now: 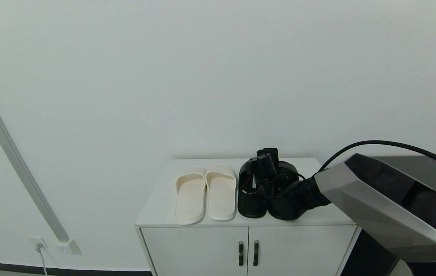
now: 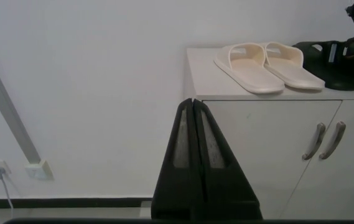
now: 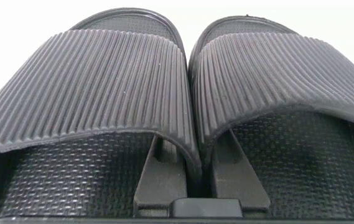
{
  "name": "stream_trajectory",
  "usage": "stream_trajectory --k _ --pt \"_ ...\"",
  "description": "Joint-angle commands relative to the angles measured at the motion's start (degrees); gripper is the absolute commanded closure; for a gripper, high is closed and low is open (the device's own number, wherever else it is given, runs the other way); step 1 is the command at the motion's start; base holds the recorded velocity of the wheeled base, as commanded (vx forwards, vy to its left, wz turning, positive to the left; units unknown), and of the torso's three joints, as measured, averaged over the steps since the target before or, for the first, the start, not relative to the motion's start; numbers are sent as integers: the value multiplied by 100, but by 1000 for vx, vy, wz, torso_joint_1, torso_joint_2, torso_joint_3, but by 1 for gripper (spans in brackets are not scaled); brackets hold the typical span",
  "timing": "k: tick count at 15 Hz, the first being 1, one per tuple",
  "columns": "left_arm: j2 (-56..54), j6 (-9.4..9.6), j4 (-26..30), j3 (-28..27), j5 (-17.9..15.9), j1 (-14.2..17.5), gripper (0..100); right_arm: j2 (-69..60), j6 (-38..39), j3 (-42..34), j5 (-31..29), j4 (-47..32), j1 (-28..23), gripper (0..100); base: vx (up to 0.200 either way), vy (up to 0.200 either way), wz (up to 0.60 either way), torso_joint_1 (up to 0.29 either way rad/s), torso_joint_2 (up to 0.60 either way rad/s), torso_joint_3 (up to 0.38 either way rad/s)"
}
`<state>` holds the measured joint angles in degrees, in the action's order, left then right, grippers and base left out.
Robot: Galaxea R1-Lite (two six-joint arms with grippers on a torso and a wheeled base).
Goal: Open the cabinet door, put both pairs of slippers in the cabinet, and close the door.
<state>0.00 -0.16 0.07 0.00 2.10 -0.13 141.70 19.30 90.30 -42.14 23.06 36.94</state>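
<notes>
Right wrist view: the right gripper is seen with one finger set under each strap of the black slippers. The two inner strap edges are pinched between narrowly set fingers. A slip is to be feared, since only thin, flexible strap edges are held and one slipper could be twisted loose or dropped when lifted. The white slippers, just beside the fingers on the robot's left, could be knocked. The cabinet doors below the fingers are shut, so no place is ready for the pair. The right arm is stretched forward over the cabinet top. The left gripper is held low, its fingers pressed together on nothing.
</notes>
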Motion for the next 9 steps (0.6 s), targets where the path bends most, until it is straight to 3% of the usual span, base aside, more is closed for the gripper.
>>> stream_trajectory --k 1,4,9 --pt "9 -2 1 0 1 -4 100 -117 -5 -47 -4 -13 -2 100 0 0 0 0 0 0" --pt "0 -2 1 0 1 5 100 -618 -75 -284 -4 -21 15 100 0 0 0 0 0 0" --pt "0 -2 1 0 1 -4 100 -2059 -242 -1699 382 14 209 100 0 0 0 0 0 0"
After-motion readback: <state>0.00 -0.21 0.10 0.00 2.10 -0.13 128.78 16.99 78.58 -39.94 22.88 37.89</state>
